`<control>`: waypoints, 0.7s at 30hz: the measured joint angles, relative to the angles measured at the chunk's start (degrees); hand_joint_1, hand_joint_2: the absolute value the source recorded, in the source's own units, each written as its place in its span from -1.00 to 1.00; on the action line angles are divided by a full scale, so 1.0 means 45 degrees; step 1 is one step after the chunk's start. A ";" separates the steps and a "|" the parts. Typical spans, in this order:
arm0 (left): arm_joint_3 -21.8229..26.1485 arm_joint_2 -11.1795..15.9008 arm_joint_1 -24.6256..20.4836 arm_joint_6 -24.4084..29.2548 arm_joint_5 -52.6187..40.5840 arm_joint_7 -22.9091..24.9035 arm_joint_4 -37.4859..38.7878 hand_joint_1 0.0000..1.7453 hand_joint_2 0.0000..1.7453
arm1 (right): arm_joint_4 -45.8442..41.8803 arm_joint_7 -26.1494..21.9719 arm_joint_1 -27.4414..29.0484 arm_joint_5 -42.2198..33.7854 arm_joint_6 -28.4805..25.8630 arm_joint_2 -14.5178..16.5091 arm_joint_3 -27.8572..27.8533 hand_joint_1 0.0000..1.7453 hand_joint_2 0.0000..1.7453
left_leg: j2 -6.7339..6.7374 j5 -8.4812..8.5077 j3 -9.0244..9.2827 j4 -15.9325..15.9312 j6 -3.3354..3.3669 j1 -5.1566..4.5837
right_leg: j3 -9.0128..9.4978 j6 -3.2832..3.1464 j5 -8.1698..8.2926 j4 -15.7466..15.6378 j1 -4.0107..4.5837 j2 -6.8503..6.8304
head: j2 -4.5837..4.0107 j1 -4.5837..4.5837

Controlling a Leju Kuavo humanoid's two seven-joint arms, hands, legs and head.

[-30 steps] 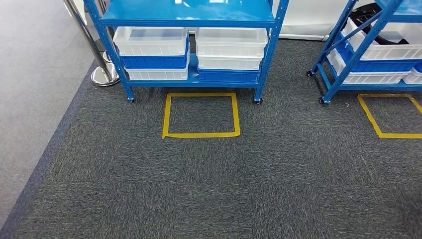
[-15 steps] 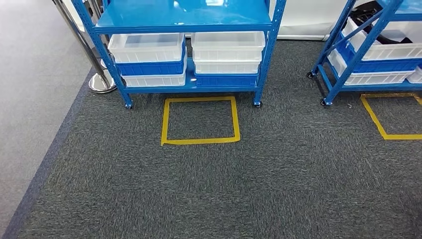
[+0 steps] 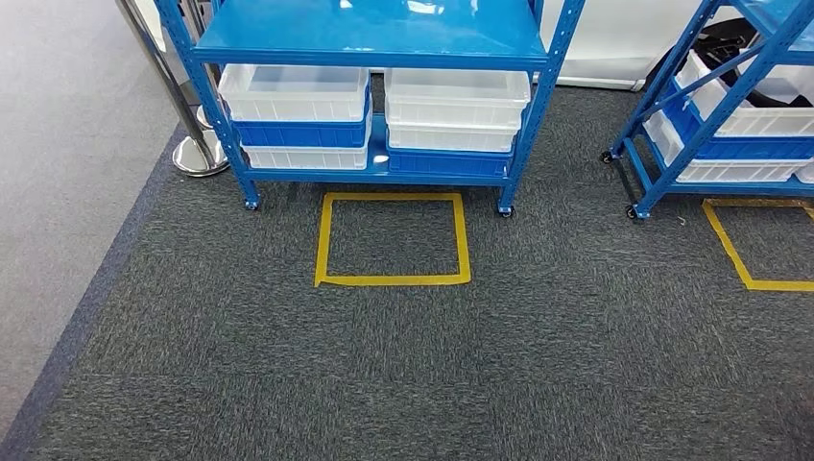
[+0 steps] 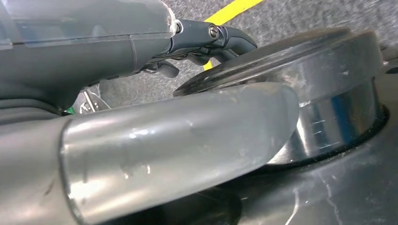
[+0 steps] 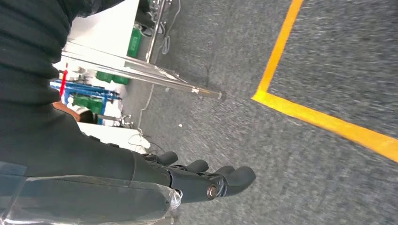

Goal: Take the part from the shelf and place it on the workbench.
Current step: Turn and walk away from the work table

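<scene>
Grey carpet [image 3: 403, 384] spreads under a blue shelf [image 3: 374, 38], a yellow taped square [image 3: 392, 238] just before it. On its lower tier stand white bins [image 3: 293, 91] stacked over blue bins [image 3: 298, 133]; their contents cannot be made out, so the part's place and handling are unknown, though a small bin-stored piece is probably light and rigid. Both arms hang: the right hand [image 5: 206, 180] carries nothing, fingers loosely extended; the left hand [image 4: 206, 40] is open.
</scene>
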 joint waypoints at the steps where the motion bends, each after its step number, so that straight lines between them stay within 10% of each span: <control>1: 0.0022 -0.0013 -0.0019 0.0066 -0.0040 -0.0041 0.0058 -1.00 -1.00 | 0.0006 -0.0055 0.0028 0.0029 0.0000 0.0004 -0.0029 -1.00 1.00 | -0.0019 -0.0204 0.0230 -0.0001 -0.0036 -0.0031 | -0.0031 -0.0132 0.0508 -0.0673 0.0095 0.0006 | 0.0001 -0.0001; 3: 0.0075 -0.0041 -0.0090 0.0192 -0.0121 -0.0118 0.0172 -1.00 -1.00 | 0.0016 -0.0130 0.0050 0.0092 0.0000 0.0022 -0.0081 -1.00 1.00 | -0.0026 -0.0620 0.0705 0.0005 -0.0162 -0.0091 | 0.0185 -0.0419 0.1614 -0.2168 0.0271 0.0025 | 0.0002 0.0009; 6: 0.0142 -0.0041 -0.0170 0.0263 -0.0163 -0.0138 0.0248 -1.00 -1.00 | 0.0019 -0.0121 0.0055 0.0113 0.0002 0.0103 -0.0136 -1.00 1.00 | 0.0009 -0.0683 0.0918 0.0317 -0.0365 -0.0138 | 0.0639 -0.0643 0.1822 -0.2771 0.0207 0.0037 | 0.0004 0.0013; 12: 0.0245 -0.0026 -0.0307 0.0348 -0.0227 -0.0272 0.0364 -1.00 -1.00 | 0.0019 -0.0193 0.0061 0.0136 0.0138 0.0168 -0.0257 -1.00 1.00 | 0.0022 -0.1910 -0.1436 0.3417 -0.0857 0.0099 | 0.1446 -0.0708 0.1402 -0.3086 0.0008 0.0024 | 0.0001 -0.0028; 17: 0.0311 0.0006 -0.0334 0.0382 -0.0247 -0.0329 0.0500 -1.00 -1.00 | 0.0030 -0.0273 0.0087 0.0159 0.0177 0.0206 -0.0301 -1.00 1.00 | 0.0101 0.0452 -0.1384 0.0803 -0.0835 0.0129 | 0.2132 -0.0389 0.0791 -0.3089 -0.0108 0.0056 | 0.0002 -0.0022; 21: 0.0356 -0.0015 -0.0424 0.0395 -0.0282 -0.0350 0.0584 -1.00 -1.00 | 0.0039 -0.0382 0.0041 0.0238 0.0226 0.0208 -0.0352 -1.00 1.00 | 0.0068 0.0702 -0.1098 0.0385 -0.0415 0.0109 | 0.2375 -0.0036 0.0739 -0.2836 -0.0089 0.0036 | 0.0004 -0.0022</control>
